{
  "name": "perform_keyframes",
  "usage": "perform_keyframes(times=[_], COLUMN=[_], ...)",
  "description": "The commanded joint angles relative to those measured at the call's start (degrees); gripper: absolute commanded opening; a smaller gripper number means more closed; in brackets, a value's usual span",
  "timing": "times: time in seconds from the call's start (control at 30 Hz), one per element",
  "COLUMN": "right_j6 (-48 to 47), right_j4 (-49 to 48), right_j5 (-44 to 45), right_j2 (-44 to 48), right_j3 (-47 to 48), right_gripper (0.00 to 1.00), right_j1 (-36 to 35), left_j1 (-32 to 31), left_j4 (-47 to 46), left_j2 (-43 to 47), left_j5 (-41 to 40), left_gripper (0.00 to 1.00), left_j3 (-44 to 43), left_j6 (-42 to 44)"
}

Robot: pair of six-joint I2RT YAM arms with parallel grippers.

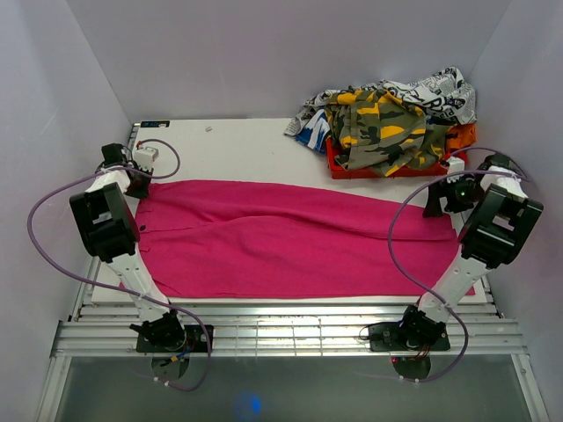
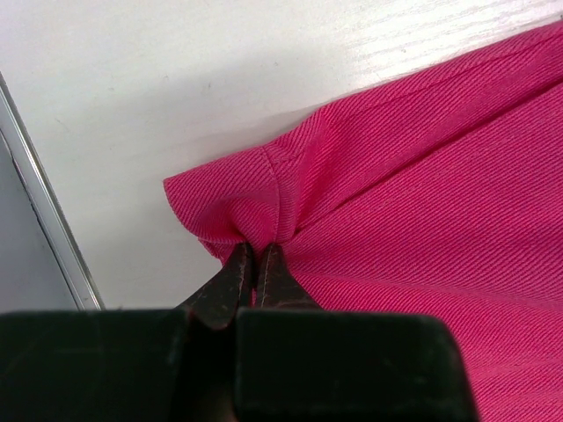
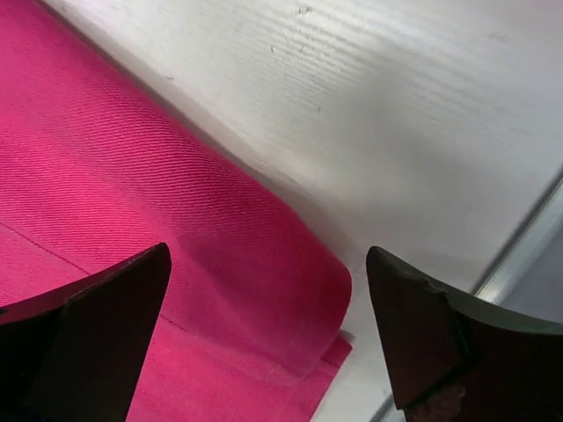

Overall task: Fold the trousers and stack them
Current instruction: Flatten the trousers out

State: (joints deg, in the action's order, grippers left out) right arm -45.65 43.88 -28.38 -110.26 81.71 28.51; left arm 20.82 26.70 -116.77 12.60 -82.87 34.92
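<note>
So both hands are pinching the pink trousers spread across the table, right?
Not both. The left hand pinches a corner of the trousers, but the right wrist view shows the right hand open wide over the cloth, gripping nothing.

One trousers (image 1: 290, 237), two end effectors (image 2: 257, 255) (image 3: 268, 255)

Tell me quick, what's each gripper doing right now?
Left gripper: shut on a corner of the trousers.
Right gripper: open, holding nothing.
</note>
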Motion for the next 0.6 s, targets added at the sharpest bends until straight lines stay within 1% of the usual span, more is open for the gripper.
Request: perform_keyframes(times=[0.0, 0.07, 0.1, 0.13, 0.17, 0.2, 0.27, 0.3, 0.33, 0.37, 0.4, 0.43, 0.47, 0.5, 0.53, 0.57], right_j6=[-3.2, -4.4, -5.6, -6.3, -7.9, -9.2, -12.8, -13.8, -15.2, -18.2, -19.8, -22.2, -24.6, -30.8, -34.9, -39.2], right_j4=[5.5, 6.6, 6.7, 6.7, 6.7, 6.8, 7.7, 7.6, 7.2, 6.6, 5.3, 3.9, 1.0, -0.1, -0.7, -1.6], right_j5=[0.6, -0.5, -2.4, -3.5, -4.6, -6.8, -8.8, -10.0, -10.4, -10.6, -10.6, -10.3, -9.9, -9.5, -9.2, -8.1], right_j2=[-3.9, -4.4, -2.8, -1.4, 0.1, 1.8, 7.6, 10.0, 14.8, 17.5, 20.8, 27.5, 30.9, 38.1, 41.8, 45.3], right_j3=[3.2, 2.8, 2.1, 1.4, 0.0, -0.8, -2.5, -4.7, -6.0, -7.8, -12.4, -15.4, -18.6, -22.0, -29.1, -32.8], right_gripper=[0.99, 0.84, 0.66, 0.58, 0.40, 0.28, 0.08, 0.08, 0.08, 0.08, 0.08, 0.08, 0.08, 0.08, 0.08, 0.08], right_j1=[-0.1, -0.1, -0.1, -0.1, -0.1, -0.1, -0.2, -0.1, -0.2, -0.2, -0.2, -0.3, -0.6, -0.7, -0.8, -0.8], left_j1=[-0.5, -0.5, -0.5, -0.5, -0.5, -0.5, -0.5, -0.4, -0.5, -0.5, -0.5, -0.5, -0.5, -0.5, -0.5, -0.5], left_j4=[2.6, 2.8, 3.0, 3.1, 3.1, 3.1, 3.1, 3.2, 3.1, 3.1, 2.9, 2.8, 2.8, 2.7, 2.6, 2.6], left_j2=[0.8, 0.8, 0.9, 1.2, 1.3, 1.5, 1.9, 2.0, 2.2, 2.4, 2.6, 2.7, 2.8, 2.9, 2.9, 2.8], left_j5=[0.0, 0.0, 0.1, 0.1, 0.1, 0.0, -0.3, -0.2, -0.2, -0.2, -0.3, -0.3, -0.4, -0.6, -0.7, -0.7], left_gripper=[0.00, 0.00, 0.00, 0.00, 0.00, 0.00, 0.00, 0.00, 0.00, 0.00, 0.00, 0.00, 0.00, 0.00, 0.00, 0.00], left_j3=[0.8, 0.4, 0.2, 0.2, 0.3, 0.4, 1.0, 1.1, 1.5, 1.9, 2.2, 2.4, 2.9, 3.0, 3.1, 3.2], left_j6=[0.2, -0.1, -0.1, -0.1, 0.0, 0.0, 0.1, 0.1, 0.1, 0.0, -0.2, -0.2, -0.3, -0.5, -0.6, -0.6])
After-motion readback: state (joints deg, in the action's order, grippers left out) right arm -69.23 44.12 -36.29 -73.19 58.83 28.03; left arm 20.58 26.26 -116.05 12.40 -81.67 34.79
